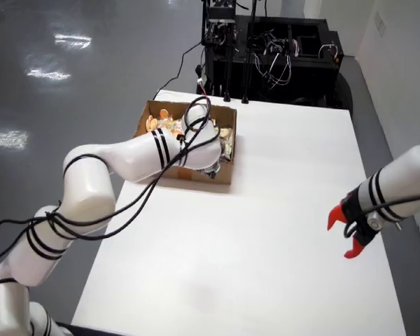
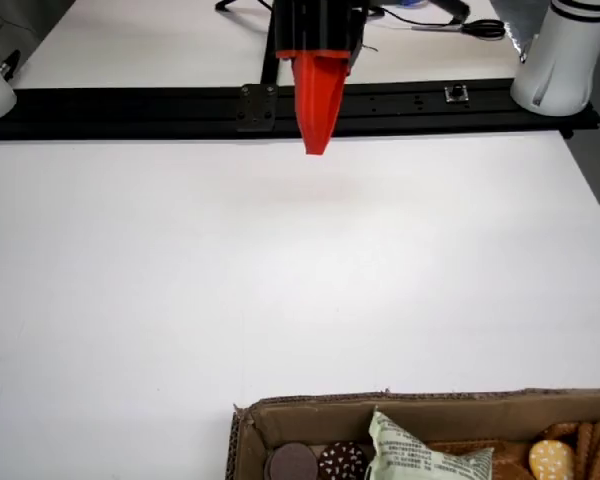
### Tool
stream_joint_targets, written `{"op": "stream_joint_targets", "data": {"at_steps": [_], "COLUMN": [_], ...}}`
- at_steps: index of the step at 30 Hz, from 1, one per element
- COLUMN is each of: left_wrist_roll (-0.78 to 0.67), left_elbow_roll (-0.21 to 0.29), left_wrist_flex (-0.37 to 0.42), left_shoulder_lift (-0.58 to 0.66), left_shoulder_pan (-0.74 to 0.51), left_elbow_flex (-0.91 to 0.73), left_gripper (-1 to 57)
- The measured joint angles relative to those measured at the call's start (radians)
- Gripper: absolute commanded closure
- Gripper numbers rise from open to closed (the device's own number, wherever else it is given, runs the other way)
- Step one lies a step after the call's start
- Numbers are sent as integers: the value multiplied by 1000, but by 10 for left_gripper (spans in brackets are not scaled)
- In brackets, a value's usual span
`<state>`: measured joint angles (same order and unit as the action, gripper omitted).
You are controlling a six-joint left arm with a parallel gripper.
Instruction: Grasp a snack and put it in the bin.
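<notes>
Overhead view is showing the working arm reaching from the left over the cardboard box, its wrist hiding the tool, so I cannot tell whether the tool is spread or pinching anything; in the view riding on the tool only one red wedge is showing. Snacks are lying in the box: chocolate rounds, then a pale green packet whose print is too small to read. No other bin is showing, so the drop spot is looking uncertain. The loose cable is hanging close and could be snagging the box rim, dragging it across the bench. Rightward, the idle arm's red tool is hanging clear.
</notes>
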<state>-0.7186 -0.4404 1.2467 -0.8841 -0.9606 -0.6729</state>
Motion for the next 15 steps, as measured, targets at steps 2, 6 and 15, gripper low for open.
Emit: {"op": "stream_joint_targets", "data": {"at_steps": [2, 6, 15], "left_wrist_roll": [-26, -88, -275], "left_elbow_roll": [5, 12, 16], "left_wrist_flex": [1, 2, -49], "left_shoulder_lift": [25, 75, 238], "left_shoulder_pan": [-10, -25, -42], "left_elbow_flex": [-35, -112, -372], "left_gripper": [568, 568, 568]}}
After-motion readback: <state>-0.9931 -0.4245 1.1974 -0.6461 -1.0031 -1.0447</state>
